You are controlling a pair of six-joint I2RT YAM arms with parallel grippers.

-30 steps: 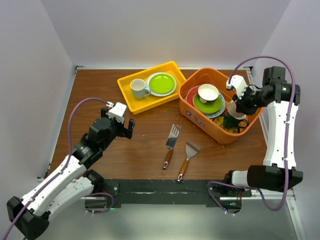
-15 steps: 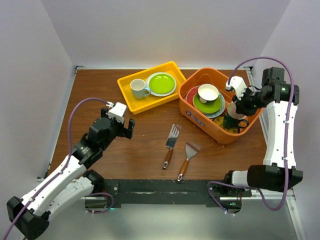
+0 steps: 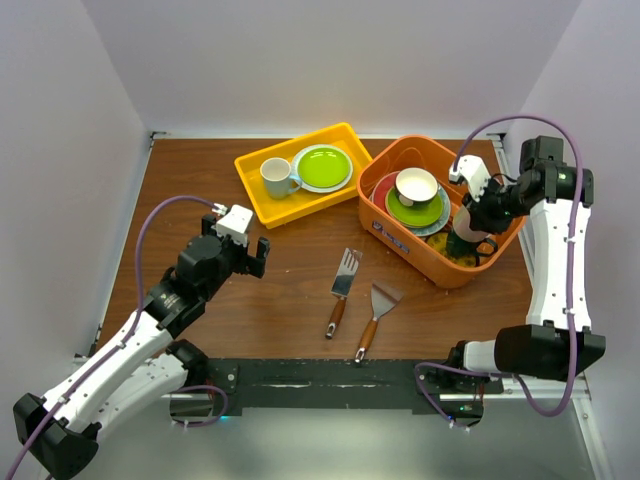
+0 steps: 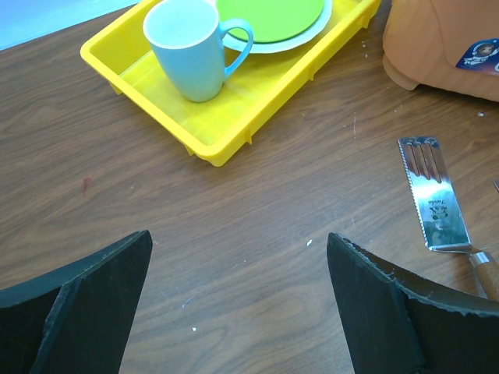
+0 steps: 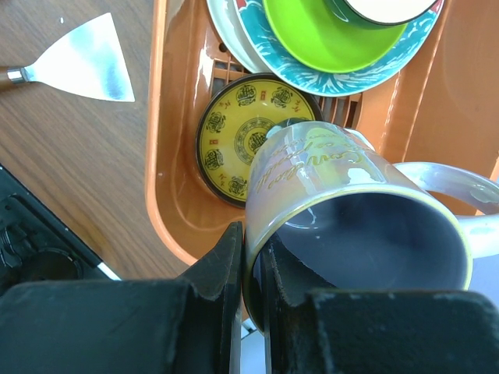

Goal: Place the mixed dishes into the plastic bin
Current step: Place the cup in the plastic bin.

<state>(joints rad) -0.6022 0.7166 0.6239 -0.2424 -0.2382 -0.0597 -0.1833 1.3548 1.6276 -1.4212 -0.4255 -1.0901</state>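
My left pincer (image 3: 243,250) hovers well above the brown wooden counter (image 3: 290,290) on my near left, its fingers spread as wide as they go with nothing between them. To the right of it, mid-counter, two wooden-handled metal spatulas lie side by side without touching, blades pointing away from me: a slotted spatula (image 3: 343,280) and a solid-bladed spatula (image 3: 375,310). To the right, my right pincer (image 5: 253,273) is nearly closed, pinching the wall of a glossy ceramic mug (image 5: 343,202) with gold lettering, a dark inside and a pale handle. The mug hangs tilted inside the near right end of the deep orange plastic bin (image 3: 400,240), above a yellow patterned plate with a dark rim (image 5: 245,136) lying on the bin's slotted bottom; I cannot tell whether mug and plate touch. Further in, the bin holds a lime green plate (image 3: 415,210) stacked on a teal-patterned plate (image 5: 374,74), with a cream bowl (image 3: 416,185) on top and a red-rimmed plate (image 3: 385,190) beneath. Just left of the bin, a shallow yellow rectangular tray (image 3: 300,210) carries a white mug with a pale-blue handle (image 3: 276,177) and another lime green plate with a white rim (image 3: 323,167).
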